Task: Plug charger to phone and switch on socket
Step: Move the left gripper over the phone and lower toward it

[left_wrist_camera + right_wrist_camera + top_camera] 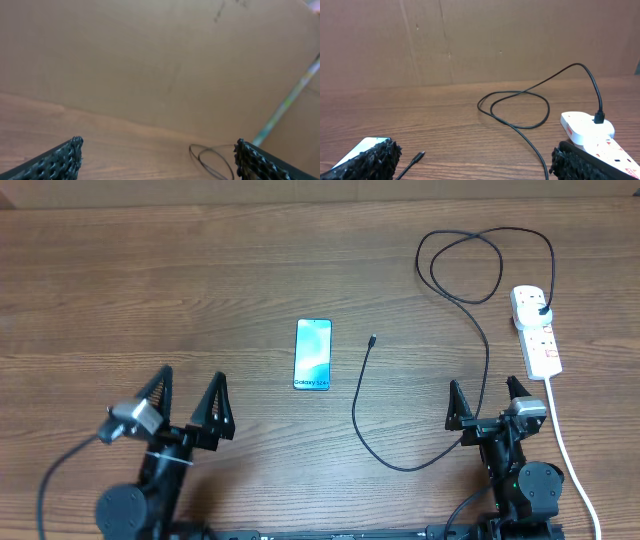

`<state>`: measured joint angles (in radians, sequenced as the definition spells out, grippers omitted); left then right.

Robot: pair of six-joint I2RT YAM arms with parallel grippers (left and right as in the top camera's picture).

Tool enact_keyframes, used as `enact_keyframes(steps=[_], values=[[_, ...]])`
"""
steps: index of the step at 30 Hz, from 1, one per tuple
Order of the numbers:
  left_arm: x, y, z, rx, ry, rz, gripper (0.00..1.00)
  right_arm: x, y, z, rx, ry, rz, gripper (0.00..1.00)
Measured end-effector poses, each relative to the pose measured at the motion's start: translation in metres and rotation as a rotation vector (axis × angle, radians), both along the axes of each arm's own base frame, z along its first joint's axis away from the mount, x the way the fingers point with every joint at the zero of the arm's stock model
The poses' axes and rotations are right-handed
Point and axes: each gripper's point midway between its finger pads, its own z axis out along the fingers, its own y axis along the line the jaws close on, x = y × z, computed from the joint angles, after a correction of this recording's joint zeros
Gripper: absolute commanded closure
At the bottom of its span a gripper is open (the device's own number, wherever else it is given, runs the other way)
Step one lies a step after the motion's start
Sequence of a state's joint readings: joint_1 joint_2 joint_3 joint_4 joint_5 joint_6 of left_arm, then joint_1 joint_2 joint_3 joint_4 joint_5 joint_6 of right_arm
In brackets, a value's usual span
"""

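The phone (313, 354) lies flat mid-table, screen up, with "Galaxy" at its near end; its corner shows in the right wrist view (359, 148). The charger (400, 465) is a thin black cable: its connector tip (373, 339) rests just right of the phone, it loops at the back (470, 270), and its black plug (542, 310) sits in the white socket (537, 330) at the right. The tip (420, 155) and the socket (587, 131) also show in the right wrist view. My left gripper (190, 404) and right gripper (488, 400) stand open and empty near the front edge.
A white cord (570, 455) runs from the socket's near end toward the front right edge, passing close to my right arm. A brown cardboard wall (480, 40) stands behind the table. The left wrist view shows a cable loop (210, 157) far off.
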<state>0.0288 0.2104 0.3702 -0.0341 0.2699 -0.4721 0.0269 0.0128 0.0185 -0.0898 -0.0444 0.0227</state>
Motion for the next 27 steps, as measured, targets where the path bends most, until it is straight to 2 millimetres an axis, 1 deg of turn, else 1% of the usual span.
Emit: enact_keyframes(steps=[1, 4, 8, 10, 11, 12, 13, 17, 20, 24, 27], values=[[0.002, -0.003, 0.009, 0.019, 0.021, -0.015, 0.0, 0.0, 0.0, 0.0, 0.0, 0.0, 0.0, 0.0], [0.013, -0.01, 0.013, 0.051, 0.166, -0.061, 0.0, 0.0, 0.0, 0.0, 0.0, 0.0, 0.0, 0.0], [0.029, -0.014, -0.007, 0.076, 0.492, -0.107, 0.0, 0.0, 0.0, 0.0, -0.001, 0.0, 0.0, 0.0], [0.039, -0.017, -0.011, 0.095, 0.623, -0.139, 0.0, 0.0, 0.0, 0.0, -0.001, 0.0, 0.0, 0.0], [0.042, -0.019, -0.011, 0.098, 0.666, -0.158, 0.0, 0.0, 0.0, 0.0, -0.001, 0.0, 0.0, 0.0], [0.052, -0.025, -0.007, 0.095, 0.706, -0.203, 0.0, 0.0, 0.0, 0.0, 0.0, 0.0, 0.0, 0.0], [0.057, -0.03, -0.007, 0.092, 0.724, -0.242, 0.0, 0.0, 0.0, 0.0, 0.0, 0.001, 0.0, 0.0], [0.066, -0.048, -0.014, 0.057, 0.766, -0.37, 0.0, 0.0, 0.0, 0.0, -0.001, 0.0, 0.0, 0.0], [0.069, -0.055, -0.03, 0.033, 0.835, -0.415, 0.0, 0.0, 0.0, 0.0, 0.0, 0.0, 0.0, 0.0], [0.058, -0.064, -0.053, 0.057, 0.974, -0.428, 0.0, 0.0, 0.0, 0.0, 0.0, 0.0, 0.0, 0.0], [0.053, -0.071, -0.058, 0.132, 1.041, -0.41, 0.0, 0.0, 0.0, 0.0, 0.0, 0.0, 0.0, 0.0]])
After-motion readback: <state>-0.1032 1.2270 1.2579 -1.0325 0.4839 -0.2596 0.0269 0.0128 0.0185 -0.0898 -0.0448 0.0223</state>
